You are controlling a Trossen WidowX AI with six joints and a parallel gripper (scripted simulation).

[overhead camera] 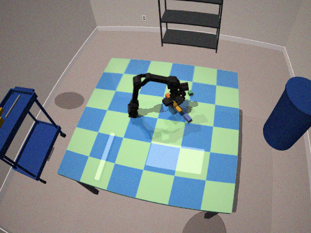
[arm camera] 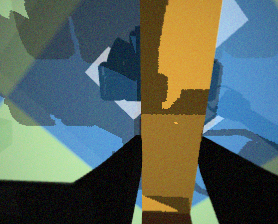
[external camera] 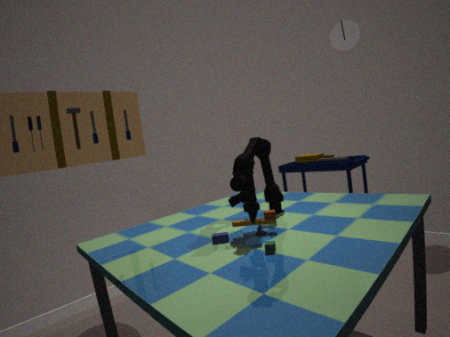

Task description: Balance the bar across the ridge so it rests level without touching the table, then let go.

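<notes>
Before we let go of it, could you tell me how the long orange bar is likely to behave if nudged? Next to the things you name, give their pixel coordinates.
The long orange bar (overhead camera: 177,107) (external camera: 241,223) (arm camera: 176,150) looks rigid, running straight without sagging. It would probably tip toward the orange-red block (overhead camera: 168,95) (external camera: 269,214) at one end.

End effector (external camera: 253,221) closed on the orange bar (external camera: 240,223), which is held above the bench (external camera: 213,283). Relative to the bar: red-orange block (external camera: 269,214) at its right end; blue block (external camera: 220,237) below its left end, apart; green block (external camera: 270,247) nearer the camera, apart.
</notes>
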